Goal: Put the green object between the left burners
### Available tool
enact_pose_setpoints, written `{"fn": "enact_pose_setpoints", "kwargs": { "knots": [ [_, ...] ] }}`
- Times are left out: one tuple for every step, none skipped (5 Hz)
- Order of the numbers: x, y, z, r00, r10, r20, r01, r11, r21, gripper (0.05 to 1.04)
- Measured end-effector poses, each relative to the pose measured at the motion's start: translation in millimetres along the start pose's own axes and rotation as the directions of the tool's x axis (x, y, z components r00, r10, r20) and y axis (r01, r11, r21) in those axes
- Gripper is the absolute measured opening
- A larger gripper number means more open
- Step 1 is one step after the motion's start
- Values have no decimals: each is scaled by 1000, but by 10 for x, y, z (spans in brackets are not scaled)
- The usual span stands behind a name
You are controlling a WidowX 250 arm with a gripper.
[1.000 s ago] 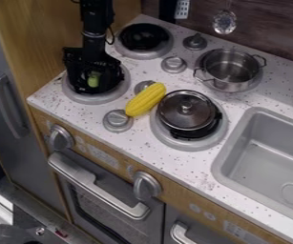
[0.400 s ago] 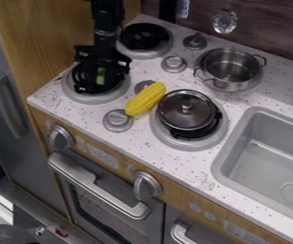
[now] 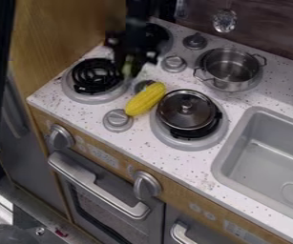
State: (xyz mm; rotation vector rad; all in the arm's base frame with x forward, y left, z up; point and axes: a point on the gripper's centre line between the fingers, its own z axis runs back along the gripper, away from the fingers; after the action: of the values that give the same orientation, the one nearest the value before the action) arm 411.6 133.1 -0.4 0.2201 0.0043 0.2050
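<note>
Can see the black two-finger gripper hanging over the white speckled counter, up and to the left of the plump yellow corn cob in the view. Can make out the small, elongated green object down at the fingertips, likewise up and left from the cob. Would call the gripper closed on that object, the fingers parted only by its thickness; cannot tell the exact gap through the blur. Cannot tell either whether to count the object as touching the counter.

Find the round burner with a black coil and grey rim to the left of the cob, and another black-topped, grey-rimmed round burner well above the cob, partly hidden behind the arm. Note a round grey knob just beside the cob's lower end.

Just right of the cob, see the dark round pan with a metal lid. Farther off, up and right from the cob, find the shiny steel pot with two loop handles. Down and right, well apart from the cob, see the rectangular grey sink basin.
</note>
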Motion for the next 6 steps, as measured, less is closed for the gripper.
{"fn": "enact_pose_setpoints", "kwargs": {
  "knots": [
    [408, -20, 356, 993, -7, 119, 7, 1000, -6, 411],
    [649, -126, 140, 993, -8, 119, 11, 1000, -25, 411],
    [758, -114, 29, 993, 12, 115, -9, 1000, -29, 411],
    [737, -49, -16, 993, 55, 101, -53, 998, -25, 411],
    [480, -27, -313, 994, 107, 11, -107, 994, -21, 452],
    [415, 40, -197, 989, 144, 29, -144, 989, -23, 760]
  ]
}}
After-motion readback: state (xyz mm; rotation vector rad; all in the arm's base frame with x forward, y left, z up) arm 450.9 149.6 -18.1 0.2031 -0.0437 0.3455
